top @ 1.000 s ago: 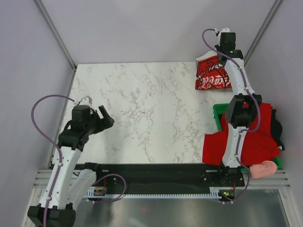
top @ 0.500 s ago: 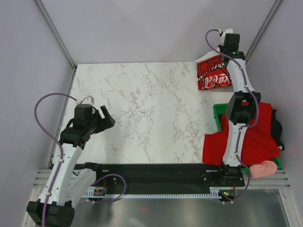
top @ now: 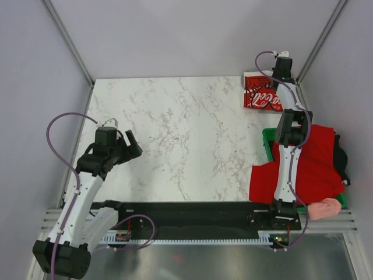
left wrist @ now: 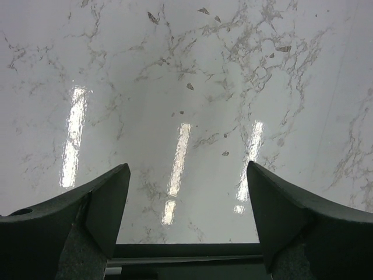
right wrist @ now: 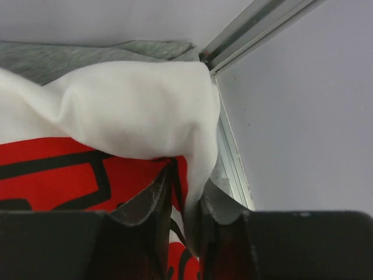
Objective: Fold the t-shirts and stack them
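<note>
Right arm: stretched out to the far right corner of the tabletop [top: 175, 116]. The right end effector [right wrist: 185, 201] is narrow, with its fingers [right wrist: 152, 201] pinched on a fold of the white shirt [right wrist: 134, 105]. The cloth runs down between the pads. The shirt's red panel [right wrist: 52, 169] sits just under the white fold and shows dark lines in the wrist view (the white script reads only from the top camera). A grey cloth [right wrist: 64, 55] lies beyond the white fold, against the back wall. Its edge reaches the corner by the aluminium frame rail [right wrist: 262, 23].

Top view: the white shirt lies as a compact, roughly square bundle in that far right corner, red panel up. I cannot tell how many layers it has.

The green crate [top: 268, 143] stands at the right side of the tabletop, toward the near edge. A red shirt [top: 317, 169] is draped over it, with one part spilling left onto the marble. A black shirt [top: 341, 160] shows at the crate's right side, partly under the red one. A pink shirt [top: 324, 208] is bunched at the near right corner beside the arm base, touching the red shirt.

Left arm: the left end effector [left wrist: 186, 181] hangs over bare marble on the left part of the tabletop. Its fingers [left wrist: 108, 195] are spread wide with nothing between them, well apart from every shirt.
</note>
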Motion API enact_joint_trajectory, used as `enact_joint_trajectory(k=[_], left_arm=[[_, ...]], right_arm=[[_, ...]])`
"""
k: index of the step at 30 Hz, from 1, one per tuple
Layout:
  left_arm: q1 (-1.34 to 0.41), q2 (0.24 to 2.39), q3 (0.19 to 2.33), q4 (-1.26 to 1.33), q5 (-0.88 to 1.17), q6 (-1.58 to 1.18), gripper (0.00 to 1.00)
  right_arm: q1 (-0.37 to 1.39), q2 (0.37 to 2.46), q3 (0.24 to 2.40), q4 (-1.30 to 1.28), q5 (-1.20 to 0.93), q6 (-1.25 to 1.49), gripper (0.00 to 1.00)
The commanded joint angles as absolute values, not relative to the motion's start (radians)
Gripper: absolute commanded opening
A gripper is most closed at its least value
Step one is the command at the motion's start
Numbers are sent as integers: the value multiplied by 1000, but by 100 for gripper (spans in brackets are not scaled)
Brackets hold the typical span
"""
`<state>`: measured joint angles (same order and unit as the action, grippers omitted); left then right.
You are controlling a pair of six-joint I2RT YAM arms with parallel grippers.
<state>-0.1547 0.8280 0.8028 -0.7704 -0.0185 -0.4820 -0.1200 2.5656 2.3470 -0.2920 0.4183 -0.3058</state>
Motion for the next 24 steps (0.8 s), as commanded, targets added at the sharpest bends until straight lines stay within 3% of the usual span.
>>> enact_joint_trajectory(k=[1,3,5,6,7,8,16,20,24], left_arm=[[-160,841,805,-756,-43,-512,88],[-161,842,804,-758,-46,-512,88],[-163,842,805,-756,-48,-515,88],[-164,845,804,-756,-48,-514,88],[-164,847,805,-756,-48,-514,88],[-164,848,804,-756,-49,-515,88],[-176,842,805,-758,-49,-514,88],[-179,818,805,-758,-48,-515,88],[-179,807,802,-750,-66,-514,92]], right_arm=[[-132,2651,2416,-49,531,-287,28],[-132,2687,2419,-8,514,-290,31],[-132,2707,2411,63,502,-282,43],[-132,2711,2410,72,509,-272,78],[-132,2712,2404,89,518,-262,93],[-132,2706,2384,101,547,-262,98],[-138,2541,2355,152,640,-252,98],[-138,2322,2254,135,690,-192,98],[-137,2094,2142,3,710,42,98]])
